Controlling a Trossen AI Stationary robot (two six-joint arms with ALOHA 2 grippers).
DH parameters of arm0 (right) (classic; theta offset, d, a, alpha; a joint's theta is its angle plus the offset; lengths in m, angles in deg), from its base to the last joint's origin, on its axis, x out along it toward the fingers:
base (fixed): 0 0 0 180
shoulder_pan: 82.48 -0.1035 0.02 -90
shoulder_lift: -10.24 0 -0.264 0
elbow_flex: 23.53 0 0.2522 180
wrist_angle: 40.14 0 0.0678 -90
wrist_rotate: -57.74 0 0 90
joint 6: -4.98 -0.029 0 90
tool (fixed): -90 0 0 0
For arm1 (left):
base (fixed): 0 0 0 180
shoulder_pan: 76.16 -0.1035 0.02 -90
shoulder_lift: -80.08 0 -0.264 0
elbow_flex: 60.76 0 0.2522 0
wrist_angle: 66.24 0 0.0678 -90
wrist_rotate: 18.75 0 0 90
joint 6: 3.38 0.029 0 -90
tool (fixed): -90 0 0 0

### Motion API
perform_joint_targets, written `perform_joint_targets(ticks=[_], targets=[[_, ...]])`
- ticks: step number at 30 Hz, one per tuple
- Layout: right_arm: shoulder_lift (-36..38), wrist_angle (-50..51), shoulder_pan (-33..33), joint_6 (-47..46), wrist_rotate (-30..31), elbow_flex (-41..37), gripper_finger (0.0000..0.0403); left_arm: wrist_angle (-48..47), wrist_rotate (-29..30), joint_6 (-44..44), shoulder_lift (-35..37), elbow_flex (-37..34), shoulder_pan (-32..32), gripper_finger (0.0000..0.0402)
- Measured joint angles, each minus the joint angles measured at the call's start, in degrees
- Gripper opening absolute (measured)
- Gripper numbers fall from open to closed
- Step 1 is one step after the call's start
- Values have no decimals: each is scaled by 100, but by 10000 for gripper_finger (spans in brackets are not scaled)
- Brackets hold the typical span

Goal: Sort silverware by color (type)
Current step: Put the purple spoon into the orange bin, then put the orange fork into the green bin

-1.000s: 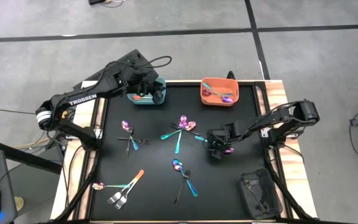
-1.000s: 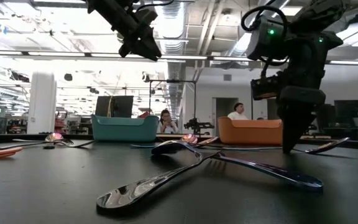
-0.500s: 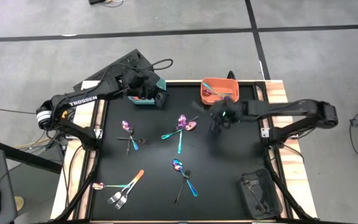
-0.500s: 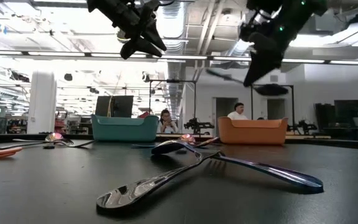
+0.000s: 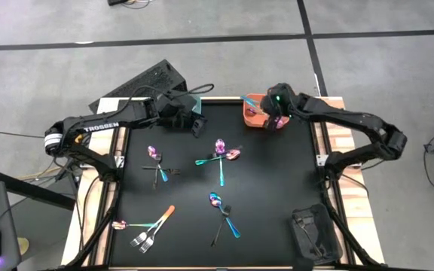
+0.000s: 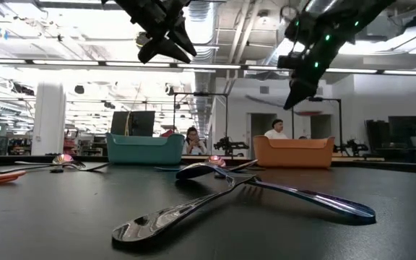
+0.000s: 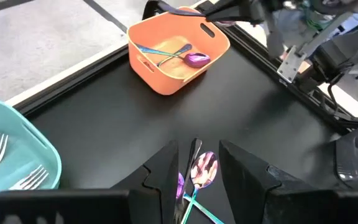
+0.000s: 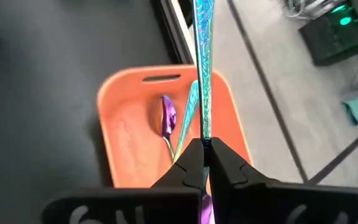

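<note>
My right gripper (image 5: 279, 111) hovers over the orange bin (image 5: 253, 114) at the table's far right, shut on a spoon with a teal handle (image 8: 202, 62). That bin (image 8: 126, 155) holds a purple-bowled spoon (image 8: 166, 117). My left gripper (image 7: 199, 149) is open and empty, raised above the table beside the teal bin (image 7: 11, 155), which holds forks. In the high view the left arm (image 5: 191, 120) covers most of that bin. Other forks and spoons lie flat on the black mat in crossed clusters (image 5: 157, 165), (image 5: 221, 154), (image 5: 223, 212), (image 5: 145, 226). My right gripper pinches the spoon between its two fingertips on the handle close to the bowl (image 8: 204, 135). The fingers lie along the spoon. The teal handle sticks out ahead of the fingertips, and the purple bowl (image 8: 205, 208) sits back between the fingers. The spoon is lifted clear above the orange bin.
A black bin stands at the table's near right corner. Wooden rails (image 5: 330, 135) edge the mat. In the low view a crossed fork and spoon (image 6: 237, 195) lie close to the camera. People sit in the room beyond the bins.
My right gripper has risen from the mat's right middle with the spoon and swung toward the far edge, ending above the orange bin; the spoon has come clear of the table. My left gripper has moved from over the teal bin a little toward the near and right.
</note>
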Motion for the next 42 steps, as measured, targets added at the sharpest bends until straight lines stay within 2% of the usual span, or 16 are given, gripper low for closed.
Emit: perform_joint_targets(ticks=[5, 13, 17, 21, 24, 28, 36, 42], targets=[[-421, -217, 460, 122, -237, 0, 55, -194, 263, -316, 0, 0, 216, 103], [-660, -274, 671, 194, -259, 0, 146, -117, 829, -681, -36, -105, 538, 103], [-536, -258, 634, -518, -261, 0, 172, 217, 765, -899, -39, -425, 681, 103], [-339, -92, 507, -2089, -551, 2, 177, 805, 506, -1108, -35, -756, 835, 103], [-232, -55, 376, -3026, -1373, 9, 176, 880, 533, -1193, -38, -883, 948, 103], [-225, -22, 92, -3562, -2233, 7, 173, 977, 563, -1275, -39, -1046, 1013, 103], [-225, -250, -869, -4290, -2355, 7, 173, 1134, 558, -1322, -33, -1053, 1064, 103], [-278, -770, -1567, -4316, -2355, 7, 173, 1121, 424, -1320, -31, -1051, 1123, 103]])
